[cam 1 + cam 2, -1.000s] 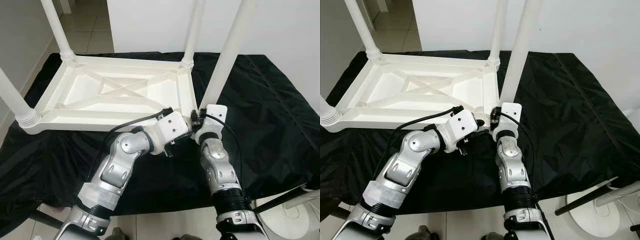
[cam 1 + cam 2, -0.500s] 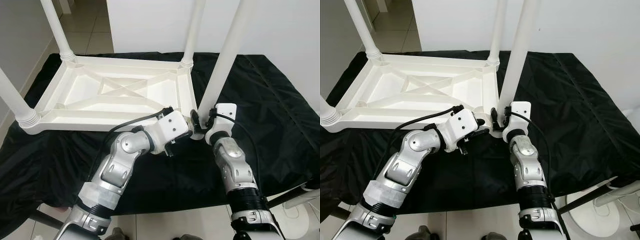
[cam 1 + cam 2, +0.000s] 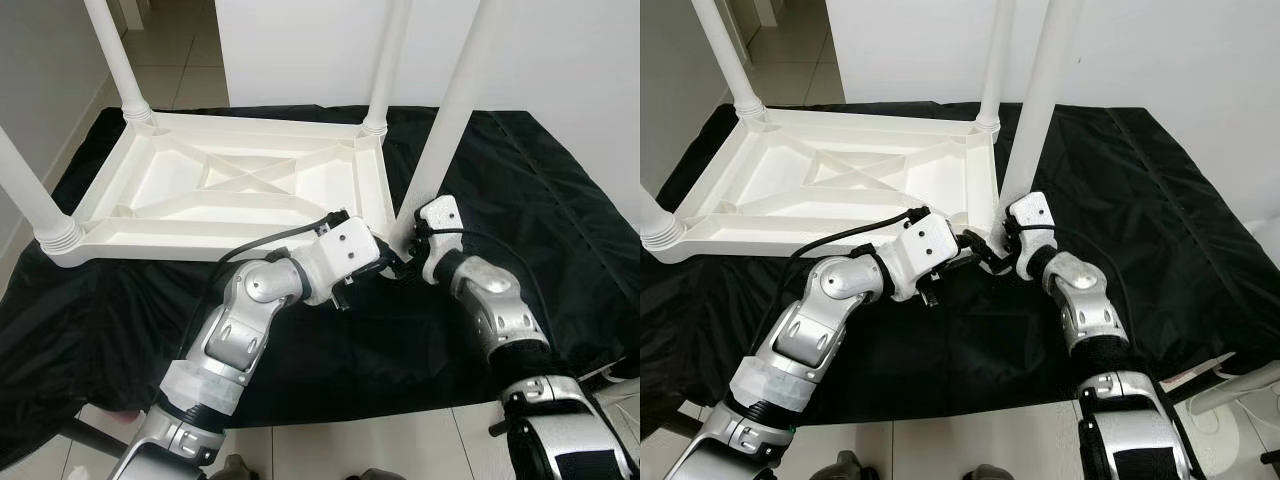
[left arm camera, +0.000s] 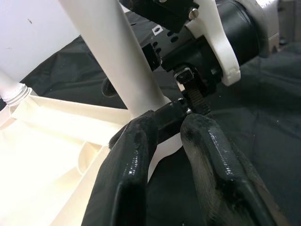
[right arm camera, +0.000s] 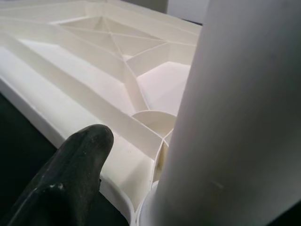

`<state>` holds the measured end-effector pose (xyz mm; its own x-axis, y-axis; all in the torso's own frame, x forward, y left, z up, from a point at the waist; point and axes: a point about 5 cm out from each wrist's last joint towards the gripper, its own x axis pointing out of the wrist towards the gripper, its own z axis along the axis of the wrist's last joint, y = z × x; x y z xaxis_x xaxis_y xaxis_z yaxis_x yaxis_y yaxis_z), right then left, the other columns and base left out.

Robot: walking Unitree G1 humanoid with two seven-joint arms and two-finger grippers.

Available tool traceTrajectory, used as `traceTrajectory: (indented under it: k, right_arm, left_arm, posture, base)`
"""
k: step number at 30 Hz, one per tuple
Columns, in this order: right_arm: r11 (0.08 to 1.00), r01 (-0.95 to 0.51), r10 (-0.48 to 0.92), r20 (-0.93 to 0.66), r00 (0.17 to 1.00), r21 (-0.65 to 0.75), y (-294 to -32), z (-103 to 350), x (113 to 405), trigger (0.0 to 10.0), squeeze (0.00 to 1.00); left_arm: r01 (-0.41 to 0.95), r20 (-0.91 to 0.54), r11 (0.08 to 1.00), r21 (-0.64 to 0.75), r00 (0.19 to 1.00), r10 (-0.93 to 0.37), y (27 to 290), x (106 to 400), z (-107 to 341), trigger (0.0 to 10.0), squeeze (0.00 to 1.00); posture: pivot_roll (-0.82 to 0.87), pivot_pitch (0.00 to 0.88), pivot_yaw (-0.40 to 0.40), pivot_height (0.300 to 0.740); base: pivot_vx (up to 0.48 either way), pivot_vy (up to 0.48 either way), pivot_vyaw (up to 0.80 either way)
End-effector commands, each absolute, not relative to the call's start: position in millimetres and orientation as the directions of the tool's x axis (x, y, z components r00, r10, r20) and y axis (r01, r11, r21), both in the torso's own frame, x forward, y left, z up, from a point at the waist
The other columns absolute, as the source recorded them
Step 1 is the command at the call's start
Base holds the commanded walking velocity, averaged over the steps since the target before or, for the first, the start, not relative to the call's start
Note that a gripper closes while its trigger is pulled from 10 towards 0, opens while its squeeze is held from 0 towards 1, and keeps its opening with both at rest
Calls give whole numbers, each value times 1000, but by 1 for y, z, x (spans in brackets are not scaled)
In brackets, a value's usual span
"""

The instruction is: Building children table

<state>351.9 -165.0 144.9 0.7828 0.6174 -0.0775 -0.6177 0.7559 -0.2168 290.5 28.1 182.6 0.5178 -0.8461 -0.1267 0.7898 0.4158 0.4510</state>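
Four white legs rise from the upturned tabletop (image 3: 240, 190) on the black-draped surface (image 3: 540, 180). At its near right corner, the right claw (image 3: 1006, 240) is open around the leg (image 3: 447, 130), seemingly to seat it. The left claw (image 4: 167, 127), slightly parted, hovers by the corner, holding nothing.

A black cloth (image 3: 560, 190) covers the supporting surface, wrinkled and glossy, hanging over the near edge and the left side. Directly on it lies a white plastic children's table (image 3: 240, 190), upside down, its ribbed underside facing up with a crossed brace in the middle. It sits on the left half of the cloth.
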Motion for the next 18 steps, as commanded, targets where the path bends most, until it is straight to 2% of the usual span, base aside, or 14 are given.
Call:
traceTrajectory:
  k: [1, 5, 6, 8, 10, 18]
  right_arm:
    - [727, -645, 642, -98, 760, -236, -162, 143, 353, 10000, 0]
    - [705, -664, 656, -126, 744, -252, -165, 142, 355, 10000, 0]
    - [694, -675, 664, -141, 734, -251, -166, 140, 356, 6824, 0]
    - [694, -675, 664, -141, 734, -251, -166, 140, 356, 6824, 0]
    - [673, -696, 677, -168, 716, -251, -170, 135, 354, 0, 0]
    - [674, -699, 676, -182, 714, -237, -178, 129, 353, 0, 0]
  left_arm:
    - [735, -85, 493, 466, 592, -802, 31, 296, 185, 10000, 0]
    - [732, -86, 496, 467, 596, -798, 32, 296, 185, 10000, 0]
    - [731, -85, 498, 467, 598, -797, 33, 296, 185, 10000, 0]
    - [731, -85, 498, 467, 598, -797, 33, 296, 185, 10000, 0]
    - [730, -85, 500, 467, 599, -796, 33, 296, 185, 10000, 0]
    - [732, -86, 496, 467, 596, -799, 32, 296, 185, 10000, 0]
  posture:
    - [-49, 0, -8, 740]
    - [-45, 0, -10, 740]
    - [-43, 0, -10, 740]
    - [-43, 0, -10, 740]
    - [-44, 0, -9, 740]
    - [-51, 0, -1, 740]
  base:
    - [0, 0, 0]
    - [0, 0, 0]
    - [0, 0, 0]
    - [0, 0, 0]
    - [0, 0, 0]
    - [0, 0, 0]
